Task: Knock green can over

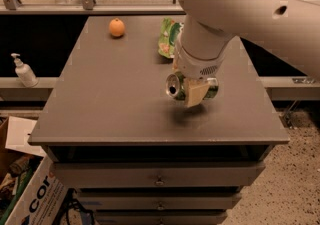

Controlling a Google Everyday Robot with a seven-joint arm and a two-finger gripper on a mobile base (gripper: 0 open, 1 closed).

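The green can (176,87) lies on its side in the air, its silver top with the pull-tab facing the front left. My gripper (195,91) is opening around it, and a pale finger (196,94) crosses the can's body. The can hangs a little above the dark table top (100,94), right of the middle, and its shadow falls on the table just below it. The big white arm comes down from the upper right and hides the gripper's upper part.
An orange (116,27) sits at the table's back left. A flat green snack bag (166,39) lies at the back middle, partly behind the arm. A soap bottle (23,71) stands on a ledge at left. A cardboard box (30,199) is on the floor at lower left.
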